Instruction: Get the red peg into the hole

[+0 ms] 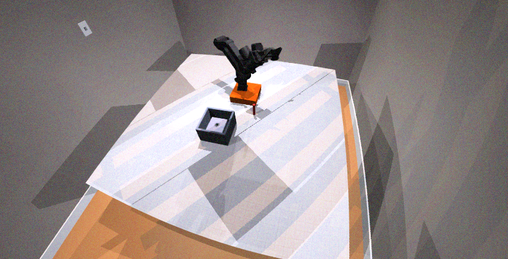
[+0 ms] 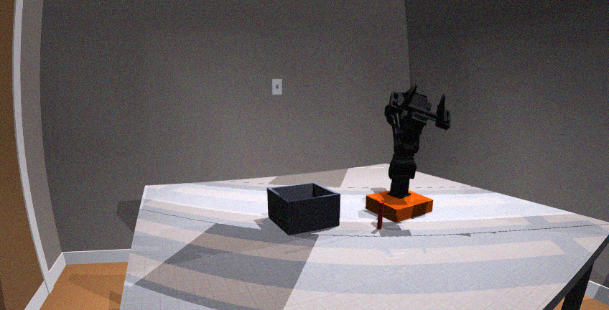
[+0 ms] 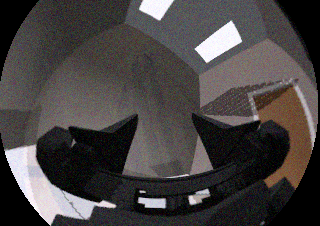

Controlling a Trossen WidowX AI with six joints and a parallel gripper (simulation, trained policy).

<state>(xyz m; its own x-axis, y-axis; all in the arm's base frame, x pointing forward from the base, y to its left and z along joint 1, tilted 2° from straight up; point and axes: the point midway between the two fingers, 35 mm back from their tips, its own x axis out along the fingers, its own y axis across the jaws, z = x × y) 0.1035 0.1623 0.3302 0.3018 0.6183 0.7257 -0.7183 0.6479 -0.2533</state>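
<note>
The red peg [image 1: 253, 109] [image 2: 380, 216] stands upright on the table in front of the arm's orange base. The dark open box [image 1: 214, 138] [image 2: 314, 214] stands beside it, to the left in the top and exterior views. Its pale bottom plate [image 1: 222, 121] with a small dark hole [image 1: 217, 124] shows from above in the top view; in the exterior view the walls hide it. My gripper [image 1: 280, 50] [image 2: 428, 91] [image 3: 165, 116] is open and empty, raised high above the table, well away from peg and box. The wrist view shows neither of them.
The orange base block [image 1: 249, 88] [image 2: 416, 200] carries the arm and stands close behind the peg. The table [image 1: 278, 142] [image 2: 363, 273] has striped light and shadow patches on it. Grey walls stand around the table.
</note>
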